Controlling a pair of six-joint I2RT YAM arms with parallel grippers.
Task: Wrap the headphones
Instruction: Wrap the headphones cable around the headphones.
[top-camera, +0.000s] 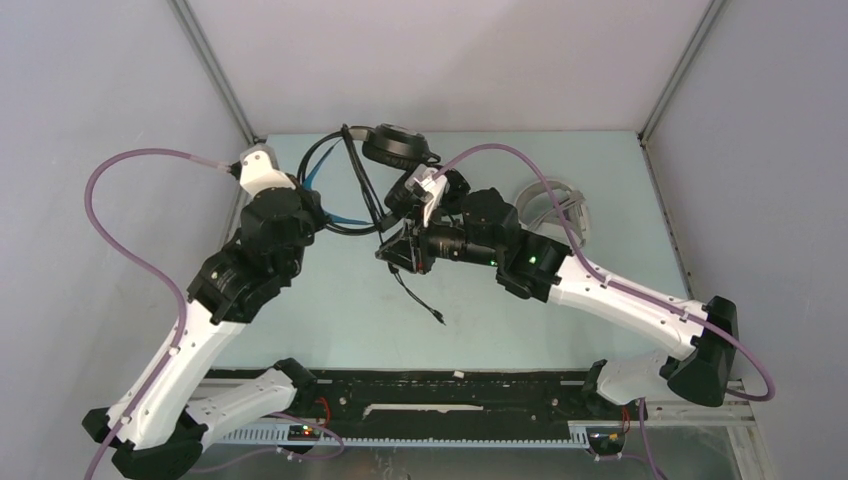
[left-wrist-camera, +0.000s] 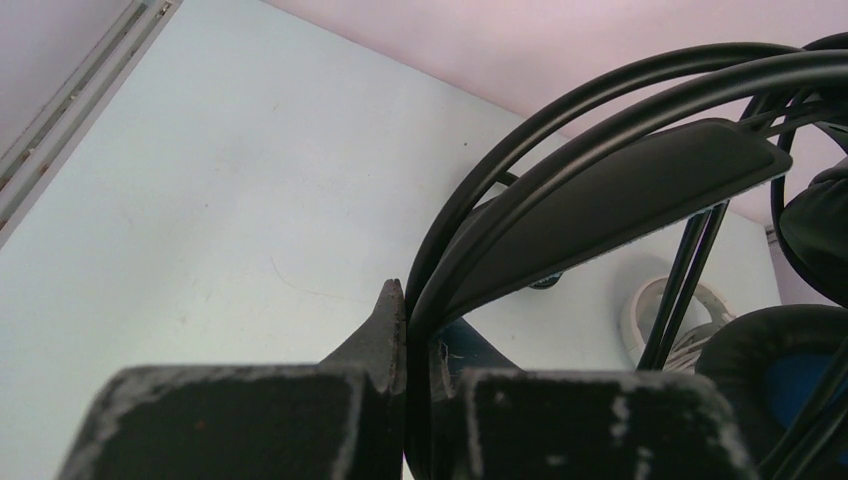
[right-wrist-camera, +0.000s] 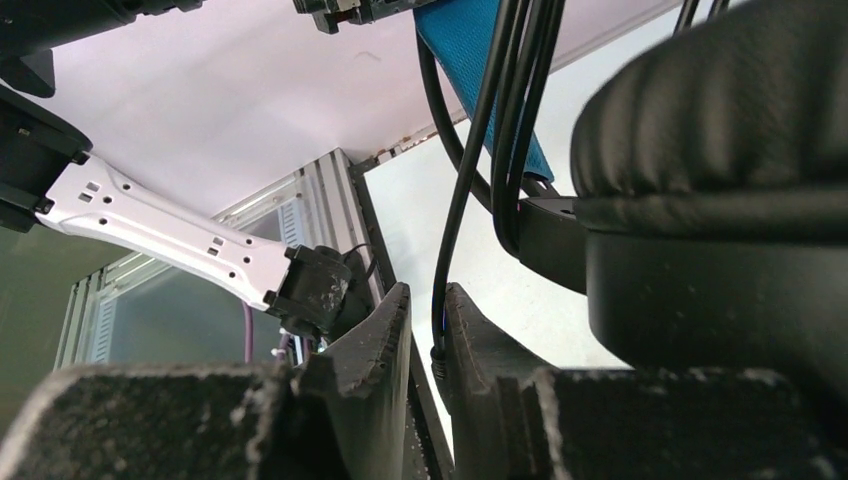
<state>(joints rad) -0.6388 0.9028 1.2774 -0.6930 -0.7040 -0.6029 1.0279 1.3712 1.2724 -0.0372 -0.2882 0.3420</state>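
Near the back edge of the bench (top-camera: 330, 330), in the middle, are the big black headphones (top-camera: 395, 148). One round ear cup is close to the back edge. I cannot tell if it rests on the bench or hangs just over it. The left claw (left-wrist-camera: 405, 320) comes in from the left side of the bench. It is squeezed tight on the thin black headband (left-wrist-camera: 600, 190), which arches up and away from the claw. A blue lining (right-wrist-camera: 470, 50) shows under the band. The right claw (right-wrist-camera: 428, 310) reaches in from the right side of the bench, just in front of the ear cup. Its two fingers stand a little way apart. The black cable (right-wrist-camera: 447, 260) of the headphones runs down between them. It lies next to one finger, and a thin gap shows on its other side, so the claw is not pinching it. The loose end of the cable (top-camera: 440, 320) trails toward the middle of the bench. The white headphones (top-camera: 550, 205) lie at the back right of the bench, partly hidden behind the right arm.
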